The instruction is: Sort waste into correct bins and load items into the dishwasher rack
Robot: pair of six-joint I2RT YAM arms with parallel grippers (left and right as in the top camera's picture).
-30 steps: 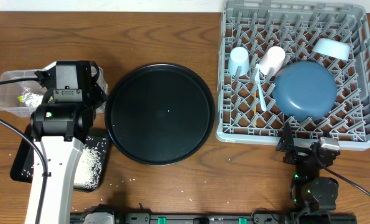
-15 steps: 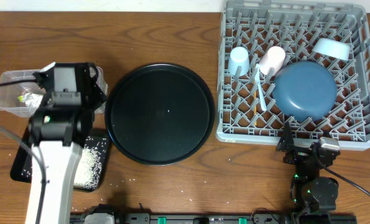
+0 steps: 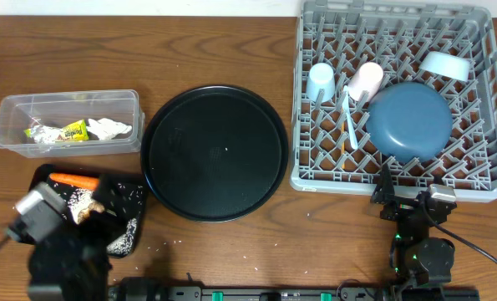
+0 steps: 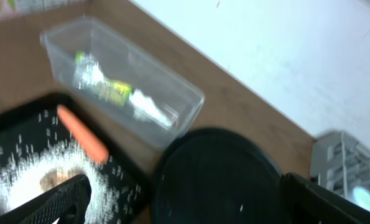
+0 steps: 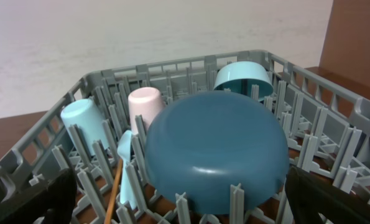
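Observation:
The grey dishwasher rack (image 3: 390, 180) holds the dark blue bowl (image 3: 411, 121), light blue bowl (image 3: 446, 64), light blue cup (image 3: 321, 81), pink cup (image 3: 366, 79), white spoon (image 3: 349, 117) and wooden chopstick (image 5: 113, 186). The clear box (image 3: 68, 104) holds the yellow-green wrapper (image 3: 74, 131), tissue (image 3: 110, 128) and foil (image 3: 38, 132). The shallow black tray (image 3: 124, 191) holds the carrot (image 3: 74, 180), rice (image 3: 119, 238) and brown lump (image 3: 88, 213). My left gripper (image 4: 197, 202) is open and empty, high over the tray's near side. My right gripper (image 3: 407, 201) is open and empty just in front of the rack.
The large round black tray (image 3: 215, 152) lies between the bins and the rack. A few rice grains (image 3: 177, 243) lie loose on the table beside the black tray. My left arm (image 3: 39, 213) sits at the front left corner.
My left arm has pulled back from over the clear box toward the front left corner, uncovering the box and the black tray. The right arm has not moved.

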